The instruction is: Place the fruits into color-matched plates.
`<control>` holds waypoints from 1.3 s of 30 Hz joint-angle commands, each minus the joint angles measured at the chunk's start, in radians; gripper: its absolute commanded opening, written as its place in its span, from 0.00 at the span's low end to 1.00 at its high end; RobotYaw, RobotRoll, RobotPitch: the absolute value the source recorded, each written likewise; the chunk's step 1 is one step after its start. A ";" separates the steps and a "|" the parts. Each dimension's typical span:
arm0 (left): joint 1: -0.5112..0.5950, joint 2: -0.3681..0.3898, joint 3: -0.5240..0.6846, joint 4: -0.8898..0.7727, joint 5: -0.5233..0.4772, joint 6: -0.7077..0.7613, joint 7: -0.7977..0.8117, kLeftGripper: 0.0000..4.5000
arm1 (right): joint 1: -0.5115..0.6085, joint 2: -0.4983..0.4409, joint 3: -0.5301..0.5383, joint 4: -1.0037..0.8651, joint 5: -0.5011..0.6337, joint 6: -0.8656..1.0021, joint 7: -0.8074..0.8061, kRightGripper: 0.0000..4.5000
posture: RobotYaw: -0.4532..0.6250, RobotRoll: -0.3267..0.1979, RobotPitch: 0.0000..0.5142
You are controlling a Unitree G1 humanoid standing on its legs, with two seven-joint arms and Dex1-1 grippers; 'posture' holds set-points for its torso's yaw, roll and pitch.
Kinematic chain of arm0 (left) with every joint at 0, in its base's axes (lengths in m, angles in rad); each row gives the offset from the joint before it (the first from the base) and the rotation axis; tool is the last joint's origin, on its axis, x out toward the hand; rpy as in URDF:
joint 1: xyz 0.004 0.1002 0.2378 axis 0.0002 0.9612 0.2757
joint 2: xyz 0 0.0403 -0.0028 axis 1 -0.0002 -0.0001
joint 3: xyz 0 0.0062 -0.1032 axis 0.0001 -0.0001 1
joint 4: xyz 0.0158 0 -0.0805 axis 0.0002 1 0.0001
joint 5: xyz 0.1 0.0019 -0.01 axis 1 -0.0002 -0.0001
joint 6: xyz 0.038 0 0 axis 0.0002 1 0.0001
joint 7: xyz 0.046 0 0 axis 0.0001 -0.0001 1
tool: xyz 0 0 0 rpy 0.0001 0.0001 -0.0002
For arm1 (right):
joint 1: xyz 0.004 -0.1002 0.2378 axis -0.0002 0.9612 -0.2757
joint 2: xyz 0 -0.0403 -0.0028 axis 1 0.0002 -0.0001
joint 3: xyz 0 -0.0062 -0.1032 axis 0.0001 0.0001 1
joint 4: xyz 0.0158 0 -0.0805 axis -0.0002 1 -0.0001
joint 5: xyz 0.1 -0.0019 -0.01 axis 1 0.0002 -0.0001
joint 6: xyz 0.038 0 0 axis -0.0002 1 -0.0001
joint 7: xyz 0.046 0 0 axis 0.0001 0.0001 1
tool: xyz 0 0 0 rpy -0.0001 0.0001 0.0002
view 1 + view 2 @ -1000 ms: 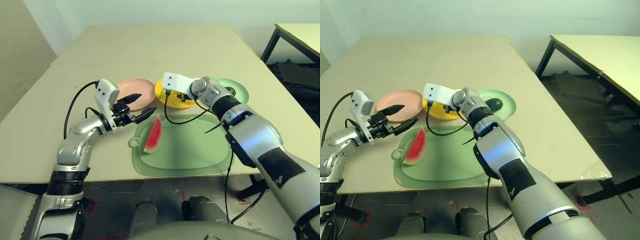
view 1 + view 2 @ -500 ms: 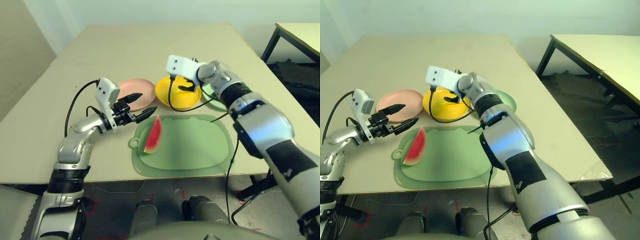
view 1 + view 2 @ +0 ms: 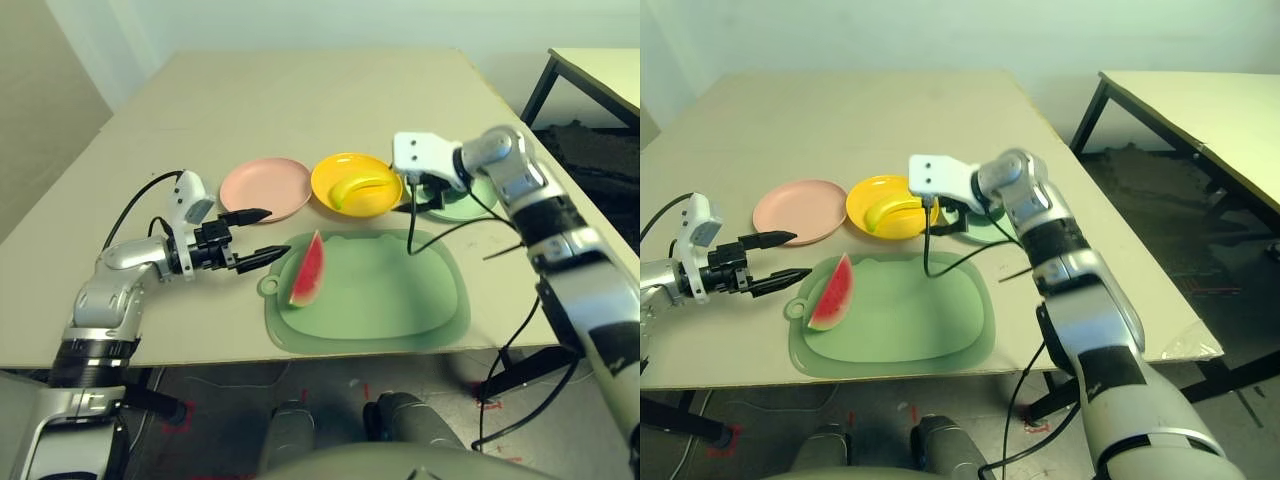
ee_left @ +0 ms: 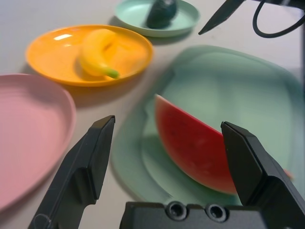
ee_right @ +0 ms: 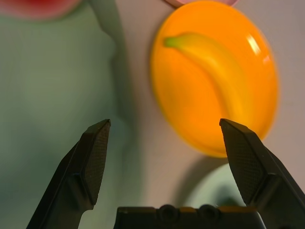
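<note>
Banana (image 3: pixel 362 187): in yellow plate (image 3: pixel 335 199), mid-desk. Avocado (image 4: pixel 162 13): in mint plate (image 4: pixel 187 19). Watermelon wedge (image 3: pixel 308 271): on green mat (image 3: pixel 400 300) near front edge. Pink plate (image 3: pixel 265 187): bare. Left gripper (image 3: pixel 252 237), right gripper (image 5: pixel 164 162): both open, empty.

My two black fingers (image 5: pixel 93 162) stand wide apart with nothing between them, and my gripper (image 5: pixel 167 164) hangs over the table. Beyond them the banana (image 5: pixel 217 78) lies inside the yellow plate (image 5: pixel 183 114), curved, its green tip pointing away from the plate's middle. Beside that plate spreads the pale green mat (image 5: pixel 52 95), its rounded edge near the plate's rim without touching it. A red blur, the watermelon (image 5: pixel 35 5), sits on the mat's far part. A sliver of the mint plate (image 5: pixel 214 191) shows between my fingers, next to the yellow one.
</note>
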 commanded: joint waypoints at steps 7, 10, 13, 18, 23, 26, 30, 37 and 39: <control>-0.052 0.111 -0.026 0.095 0.030 -0.144 -0.239 1.00 | 0.318 -0.044 -0.267 -0.233 0.371 0.210 -0.002 0.99 | 0.35 0.62 0.07; -0.147 0.133 -0.062 0.186 0.086 -0.262 -0.309 1.00 | 0.407 -0.052 -0.304 -0.201 0.453 0.126 0.060 0.99 | 0.34 0.62 0.07; -0.239 0.133 -0.095 0.279 0.136 -0.379 -0.363 1.00 | 0.441 -0.032 -0.347 -0.173 0.547 0.081 0.104 0.99 | 0.34 0.62 0.07; -0.439 0.130 -0.237 0.457 0.216 -0.661 -0.417 1.00 | 0.473 -0.029 -0.369 -0.063 0.582 -0.053 0.148 0.99 | 0.33 0.62 0.05; -0.566 0.133 -0.496 0.563 0.200 -0.916 -0.417 1.00 | 0.492 -0.034 -0.398 0.017 0.633 -0.156 0.241 0.99 | 0.30 0.62 0.05; -0.620 0.129 -0.624 0.630 0.192 -1.040 -0.417 1.00 | 0.502 -0.051 -0.380 0.049 0.619 -0.225 0.301 0.99 | 0.27 0.62 0.04; -0.682 0.088 -0.736 0.708 0.167 -1.162 -0.417 1.00 | 0.508 -0.079 -0.345 0.091 0.606 -0.311 0.363 0.99 | 0.26 0.62 0.04; -0.765 0.026 -0.808 0.826 0.145 -1.282 -0.417 1.00 | 0.526 -0.164 -0.213 0.147 0.647 -0.441 0.371 0.99 | 0.24 0.62 0.03; -0.779 0.019 -0.828 0.841 0.140 -1.298 -0.417 1.00 | 0.519 -0.169 -0.204 0.159 0.658 -0.451 0.371 0.99 | 0.24 0.62 0.03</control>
